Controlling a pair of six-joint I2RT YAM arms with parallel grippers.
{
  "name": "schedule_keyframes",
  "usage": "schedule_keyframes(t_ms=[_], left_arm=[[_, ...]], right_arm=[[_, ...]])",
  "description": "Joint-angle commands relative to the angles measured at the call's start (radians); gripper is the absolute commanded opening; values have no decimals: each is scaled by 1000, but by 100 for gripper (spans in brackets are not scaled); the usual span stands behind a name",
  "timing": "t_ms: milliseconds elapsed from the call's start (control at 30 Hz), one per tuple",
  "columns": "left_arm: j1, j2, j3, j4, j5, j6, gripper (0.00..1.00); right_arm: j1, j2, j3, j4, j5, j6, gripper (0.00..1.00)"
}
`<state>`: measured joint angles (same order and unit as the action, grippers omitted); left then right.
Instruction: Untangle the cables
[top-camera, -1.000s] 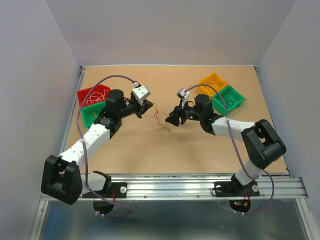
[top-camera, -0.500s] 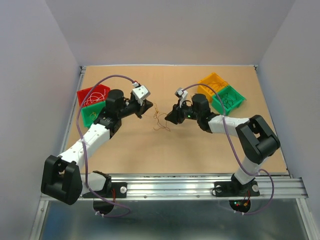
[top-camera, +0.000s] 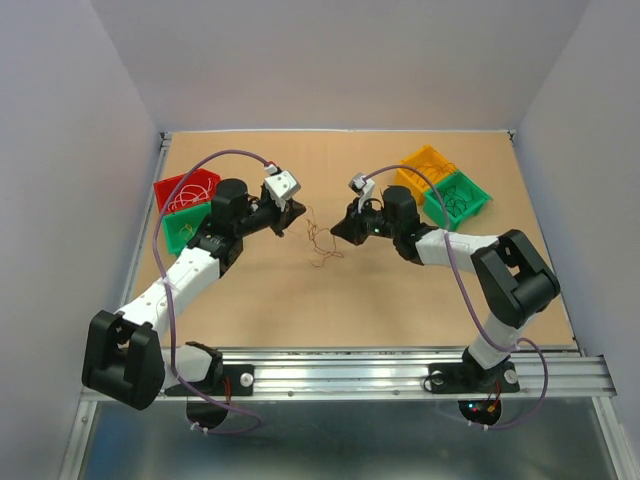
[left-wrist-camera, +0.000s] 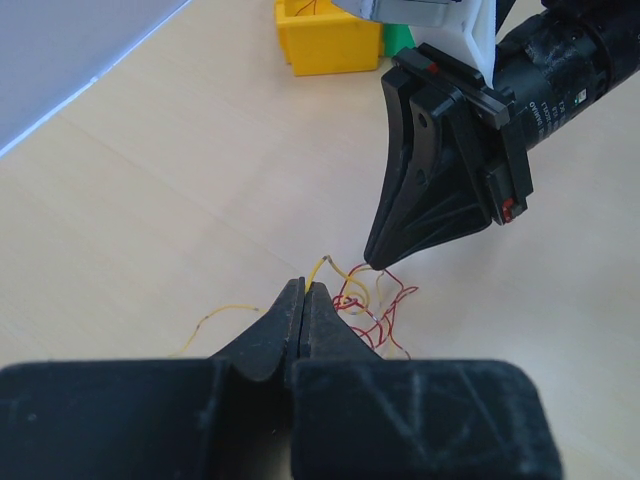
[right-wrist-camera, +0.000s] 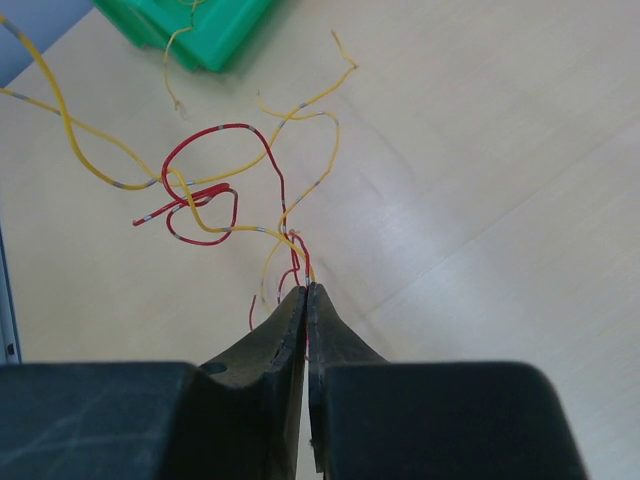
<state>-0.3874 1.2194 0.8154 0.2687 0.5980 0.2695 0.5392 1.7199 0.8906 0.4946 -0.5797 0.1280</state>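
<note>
The cables (top-camera: 320, 242) are a small knot of thin red and yellow wires held up over mid-table between my two arms. In the left wrist view my left gripper (left-wrist-camera: 304, 289) is shut on a yellow wire at the knot's (left-wrist-camera: 378, 306) edge, with the right gripper's tips (left-wrist-camera: 378, 263) just beyond. My right gripper (right-wrist-camera: 307, 290) is shut on a red wire, with a yellow one beside it, and loose loops (right-wrist-camera: 215, 190) spread out ahead. From above, the left gripper (top-camera: 298, 214) and the right gripper (top-camera: 336, 232) face each other across the knot.
A red bin (top-camera: 185, 186) and a green bin (top-camera: 184, 226) sit at the left behind the left arm. A yellow bin (top-camera: 424, 164) and a green bin (top-camera: 458, 198) holding wires stand at the right. The table's metal rail (top-camera: 400, 372) runs along the near edge.
My right gripper has closed on the wires and shifted slightly up and left. The knot has moved a little with it. The left gripper has stayed shut in place.
</note>
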Motion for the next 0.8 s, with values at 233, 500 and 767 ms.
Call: schedule_keyframes(t_ms=[233,500,767], left_arm=[[-8,-46,1,17,11,7,0],[-7,-46,1,15,8,7,0],[-8,-38,4,17,-9,11,0]], right_arm=[[11,33,68,35,-12,-1,18],[11,70,96,27,-26,4,24],[13,52,87,13,20,4,2]])
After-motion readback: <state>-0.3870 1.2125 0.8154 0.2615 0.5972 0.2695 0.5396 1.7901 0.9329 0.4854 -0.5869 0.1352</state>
